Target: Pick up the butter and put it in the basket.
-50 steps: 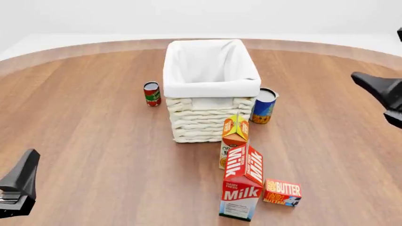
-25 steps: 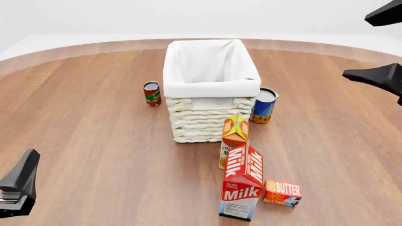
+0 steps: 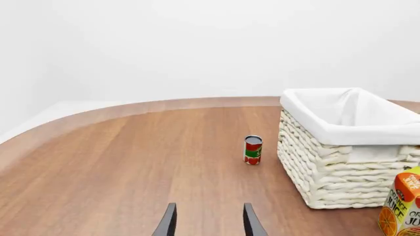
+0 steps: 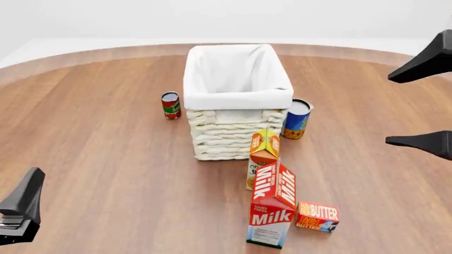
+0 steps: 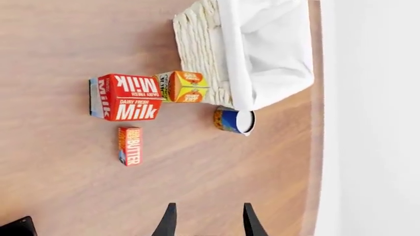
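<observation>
- The butter (image 4: 317, 216) lies flat near the table's (image 4: 99, 137) near edge, just right of the milk carton (image 4: 272, 210).
- The basket (image 4: 236, 100) stands farther back (orange juice carton (image 4: 263, 153) between).
- Right gripper (image 4: 416, 108) hangs wide apart, empty, over open wood at right.
- Left gripper (image 3: 208, 223) parted, empty.

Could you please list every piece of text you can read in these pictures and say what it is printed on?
"Milk": tall red-and-white milk carton, front and side; small print above reads "DAIRY FRESH".
"BUTTER": small flat red-and-orange butter box; its smaller print is blurred.
"JUICE": orange juice carton.
Red-and-green can, blue-and-orange can: labels unreadable.
</observation>
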